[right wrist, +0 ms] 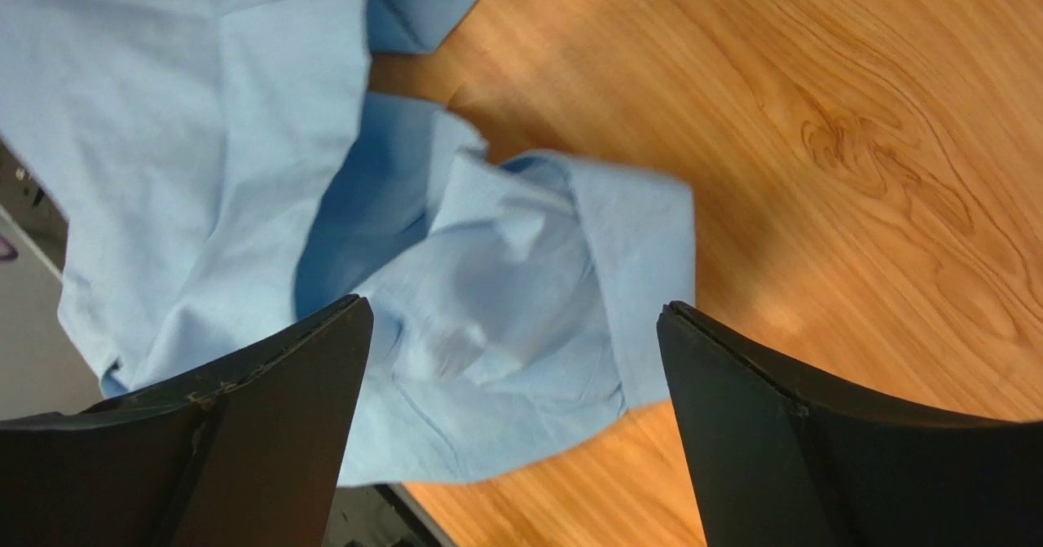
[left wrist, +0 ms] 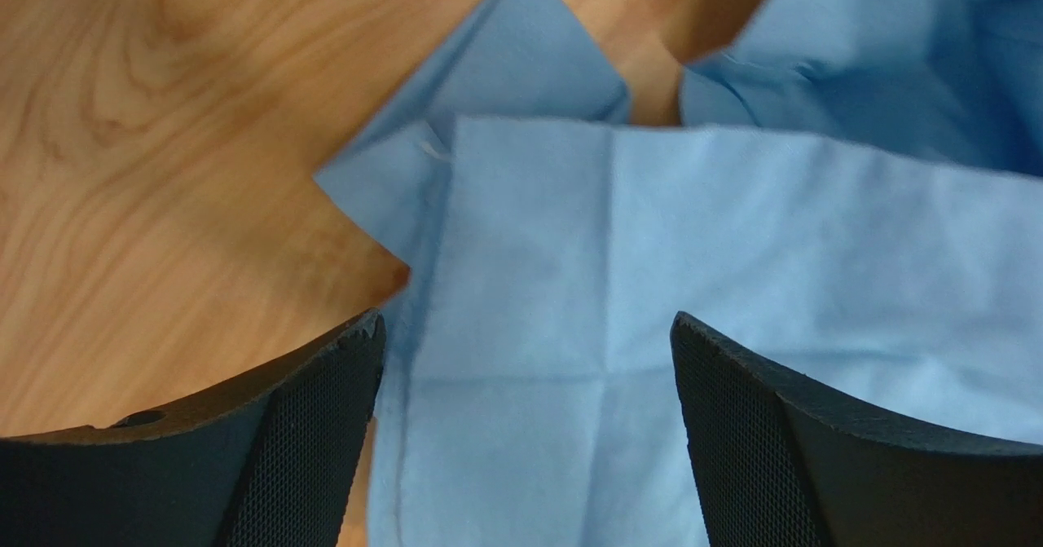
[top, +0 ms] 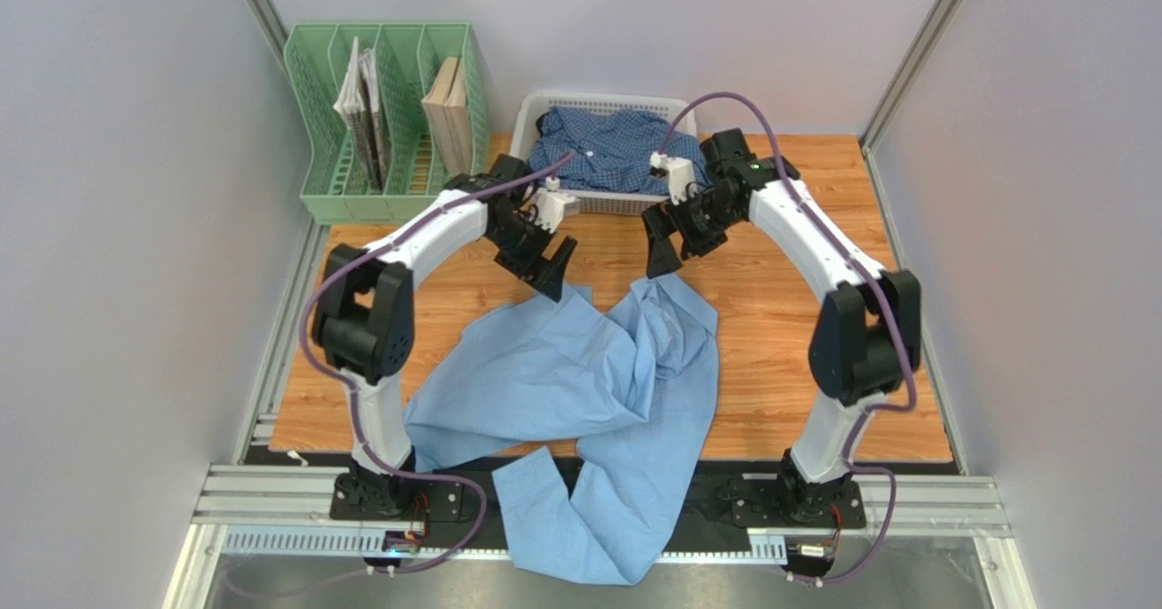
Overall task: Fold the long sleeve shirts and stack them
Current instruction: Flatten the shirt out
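The light blue shirt (top: 587, 391) is lying crumpled and spread out on the wooden surface (top: 798, 316). It is on the side of the white basket (top: 608, 202) that faces the arm bases, with a strip of bare wood showing between shirt and basket. Its far edge is rising into two corners that are pointing toward the basket. Its near part is spilling over the edge of the surface farthest from the basket and draping across the metal rail (top: 941, 500) between the two arm bases. The checked darker blue shirt (top: 614, 144) is sitting bunched inside the basket, filling most of it. The left gripper (left wrist: 527, 339) is hanging over the shirt corner in front of the basket's left end. Its fingers (left wrist: 306, 449) are standing spread wide with nothing between them, and the left wrist view is showing flat, creased blue cloth below the gap and bare wood beside it. The right gripper (right wrist: 514, 315) is hanging over the other corner, in front of the basket's right end. Its fingers (right wrist: 796, 449) are likewise spread wide and gripping nothing, while a rumpled, folded-over piece of the light cloth is lying on the wood beneath them. To the left of the basket, a green file rack (top: 389, 119) is standing by the back wall, holding a few booklets (top: 362, 99) upright.
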